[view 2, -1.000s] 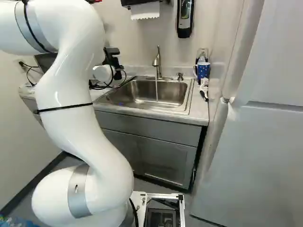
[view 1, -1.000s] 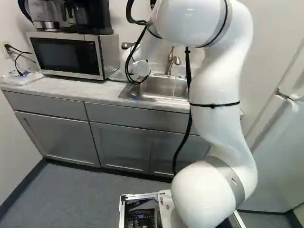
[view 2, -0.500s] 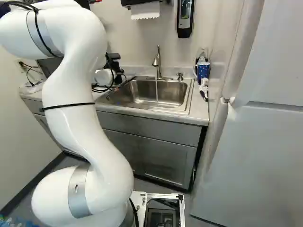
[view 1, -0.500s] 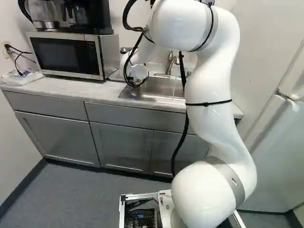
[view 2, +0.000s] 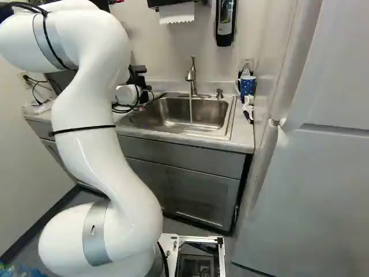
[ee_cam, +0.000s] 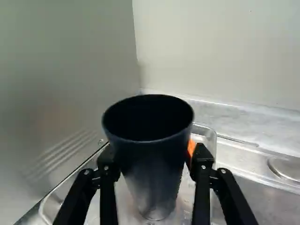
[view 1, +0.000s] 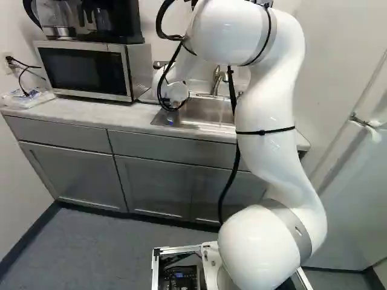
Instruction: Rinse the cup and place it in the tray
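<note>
The arm (view 1: 275,121) has dipped and paused; its hand (ee_cam: 153,155) clamps the dark cup (ee_cam: 151,164) over the metal tray (ee_cam: 214,141), probably almost ready to set down.

Rising in an S-shaped bend with arm (view 2: 89,147), reaching forward at the wrist (view 2: 125,93). Clamping from two sides with gripper (view 2: 139,78), holding both fingers (ee_cam: 202,180) apart.
</note>
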{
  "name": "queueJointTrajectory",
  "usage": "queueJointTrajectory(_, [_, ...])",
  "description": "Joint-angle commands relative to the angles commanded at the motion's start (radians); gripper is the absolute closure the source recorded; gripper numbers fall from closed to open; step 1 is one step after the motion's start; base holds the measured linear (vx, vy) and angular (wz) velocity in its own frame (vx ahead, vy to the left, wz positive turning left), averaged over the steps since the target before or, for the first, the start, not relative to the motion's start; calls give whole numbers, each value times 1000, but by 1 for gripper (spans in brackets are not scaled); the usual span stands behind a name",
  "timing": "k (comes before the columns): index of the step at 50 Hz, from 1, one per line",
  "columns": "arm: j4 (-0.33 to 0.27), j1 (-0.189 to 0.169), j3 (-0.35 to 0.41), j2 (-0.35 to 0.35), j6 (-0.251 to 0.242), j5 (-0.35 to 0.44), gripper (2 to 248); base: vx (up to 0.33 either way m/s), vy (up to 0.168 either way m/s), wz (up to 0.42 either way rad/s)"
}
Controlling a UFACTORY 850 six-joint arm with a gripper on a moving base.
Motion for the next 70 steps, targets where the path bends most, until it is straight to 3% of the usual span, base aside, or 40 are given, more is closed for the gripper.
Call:
queueJointTrajectory(2, [0, 0, 0, 0, 0, 0, 97, 0, 0, 0])
queueJointTrajectory(3, [0, 0, 0, 0, 0, 0, 63, 0, 0, 0])
queueJointTrajectory(8, [0, 0, 0, 0, 0, 0, 63, 0, 0, 0])
queueJointTrajectory(9, [0, 0, 0, 0, 0, 0, 27, 0, 0, 0])
queueJointTrajectory(13, [0, 0, 0, 0, 0, 0, 27, 0, 0, 0])
queueJointTrajectory(14, [0, 0, 0, 0, 0, 0, 3, 0, 0, 0])
queueJointTrajectory(70, [0, 0, -29, 64, 0, -1, 3, 0, 0, 0])
